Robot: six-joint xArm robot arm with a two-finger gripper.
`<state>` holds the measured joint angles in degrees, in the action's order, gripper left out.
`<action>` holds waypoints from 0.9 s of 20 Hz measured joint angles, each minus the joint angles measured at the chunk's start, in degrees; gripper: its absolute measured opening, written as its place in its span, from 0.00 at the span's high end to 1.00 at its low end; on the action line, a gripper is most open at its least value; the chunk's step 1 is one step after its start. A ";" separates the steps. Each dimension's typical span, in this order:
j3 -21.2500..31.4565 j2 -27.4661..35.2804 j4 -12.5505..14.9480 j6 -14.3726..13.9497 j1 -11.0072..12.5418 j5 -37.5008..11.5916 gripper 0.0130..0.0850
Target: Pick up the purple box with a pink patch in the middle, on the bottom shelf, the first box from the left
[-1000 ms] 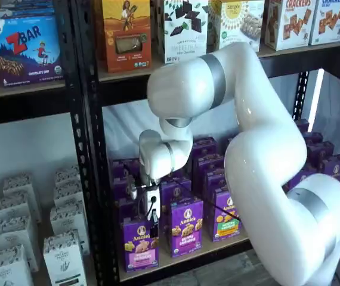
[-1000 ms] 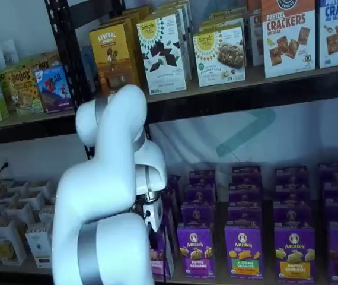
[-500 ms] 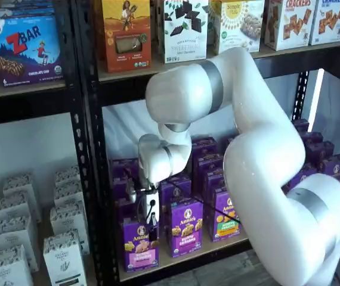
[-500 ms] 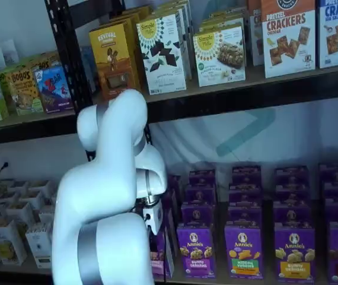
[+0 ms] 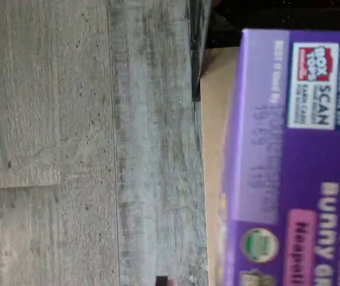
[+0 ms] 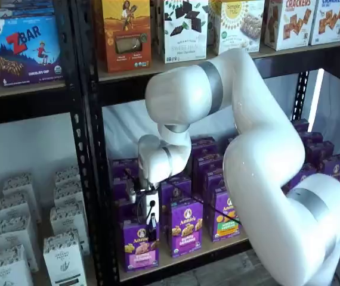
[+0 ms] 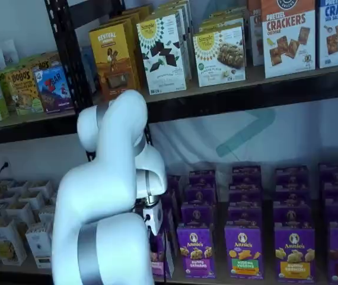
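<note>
The purple box (image 6: 140, 245) with a pink patch stands upright at the left end of the front row on the bottom shelf (image 6: 189, 254). My gripper (image 6: 152, 229) hangs right above its top. Only one black finger shows, side-on, so I cannot tell whether it is open or shut. In a shelf view the gripper (image 7: 155, 230) is mostly behind my white arm, and only a strip of the box (image 7: 158, 256) shows. The wrist view shows the box's purple top (image 5: 295, 155) close up, with a Box Tops mark, and the tan shelf board (image 5: 212, 119).
A like purple box (image 6: 186, 226) stands close on the right, then one with a green patch (image 6: 225, 215). A black upright (image 6: 92, 179) is close on the left, with white boxes (image 6: 62, 250) beyond. The upper shelf (image 6: 128, 74) is overhead. Grey plank floor (image 5: 86, 143) lies below.
My arm has hardly moved over the box. The purple box has not moved.
</note>
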<state>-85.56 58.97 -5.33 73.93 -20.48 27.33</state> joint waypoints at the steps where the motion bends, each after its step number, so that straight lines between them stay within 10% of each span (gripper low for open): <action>1: 0.03 0.00 0.15 -0.15 -0.01 -0.03 0.28; 9: 0.64 -0.05 0.62 -0.64 -0.13 -1.38 0.28; 18: 0.82 -0.04 1.16 -1.07 -0.08 -1.68 0.50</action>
<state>-84.74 58.93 -4.17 72.87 -20.56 25.65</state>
